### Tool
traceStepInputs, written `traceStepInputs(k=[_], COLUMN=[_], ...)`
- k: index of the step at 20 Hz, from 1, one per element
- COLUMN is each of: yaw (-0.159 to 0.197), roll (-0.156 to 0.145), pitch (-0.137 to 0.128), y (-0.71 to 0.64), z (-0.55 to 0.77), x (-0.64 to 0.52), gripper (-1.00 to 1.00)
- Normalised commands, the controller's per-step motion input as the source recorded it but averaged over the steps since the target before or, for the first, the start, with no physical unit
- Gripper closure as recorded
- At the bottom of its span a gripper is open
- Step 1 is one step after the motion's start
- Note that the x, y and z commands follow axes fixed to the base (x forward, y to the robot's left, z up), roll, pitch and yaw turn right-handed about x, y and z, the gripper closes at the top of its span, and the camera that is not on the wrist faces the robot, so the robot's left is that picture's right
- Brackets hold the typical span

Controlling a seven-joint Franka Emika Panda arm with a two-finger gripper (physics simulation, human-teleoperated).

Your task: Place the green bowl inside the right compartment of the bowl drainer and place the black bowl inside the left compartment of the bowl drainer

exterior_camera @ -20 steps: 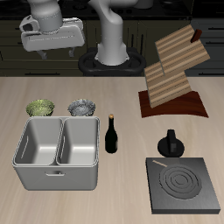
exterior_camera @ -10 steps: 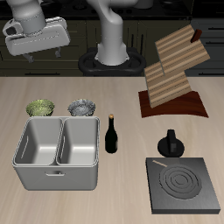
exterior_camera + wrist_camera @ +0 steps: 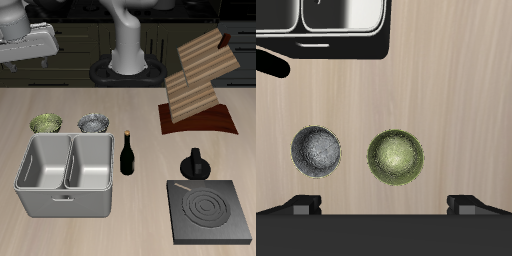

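My end effector (image 3: 27, 57) is hanging open and empty, high above the green bowl (image 3: 395, 154) and black bowl (image 3: 316, 151). The frame edge is cutting off the bowl drainer (image 3: 326, 40).

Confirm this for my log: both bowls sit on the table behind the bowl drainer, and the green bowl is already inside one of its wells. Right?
Not quite. The green bowl is not in a well; it sits on the table behind the bowl drainer, beside the black bowl. The exterior view shows both wells empty.

Olive green bowl (image 3: 395, 154), silvery black bowl (image 3: 316, 151)
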Motion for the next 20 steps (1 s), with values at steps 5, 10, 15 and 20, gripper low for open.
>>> traceStepInputs(k=[5, 10, 15, 20], yaw=[-0.026, 0.018, -0.022, 0.007], roll=[-0.061, 0.004, -0.021, -0.010], pitch=[0.006, -0.019, 0.018, -0.001], y=[-0.39, -0.41, -0.30, -0.10], z=[-0.04, 0.01, -0.09, -0.11], x=[0.01, -0.03, -0.01, 0.02], gripper=[-1.00, -1.00, -1.00, -1.00])
